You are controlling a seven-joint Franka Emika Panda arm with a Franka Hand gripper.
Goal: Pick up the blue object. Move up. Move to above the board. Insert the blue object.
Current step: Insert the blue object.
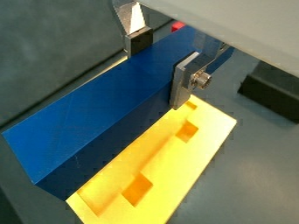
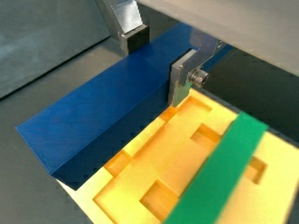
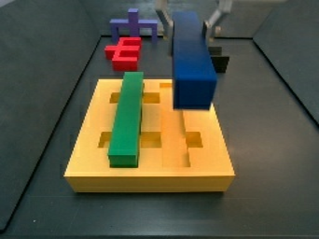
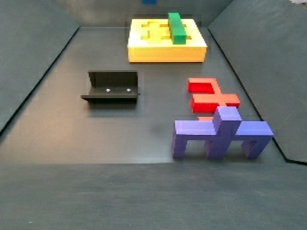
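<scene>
My gripper (image 1: 162,61) is shut on the long blue object (image 1: 100,118), one finger on each long side. It shows the same way in the other wrist view: the gripper (image 2: 159,59) is clamped on the blue object (image 2: 111,109). In a side view the blue object (image 3: 191,61) hangs tilted above the right part of the yellow board (image 3: 149,173), apart from it, with the gripper (image 3: 206,21) at its far end. The board lies under the bar in both wrist views (image 1: 198,131) (image 2: 222,118). In a side view the board (image 4: 150,56) shows; the gripper and the blue object are out of view.
A green bar (image 3: 126,117) (image 2: 222,171) (image 4: 178,27) lies in the board's left groove. A red piece (image 3: 123,53) (image 4: 213,94) and a purple piece (image 3: 134,22) (image 4: 222,135) stand on the floor away from the board. The dark fixture (image 4: 111,87) (image 3: 219,63) stands beside it.
</scene>
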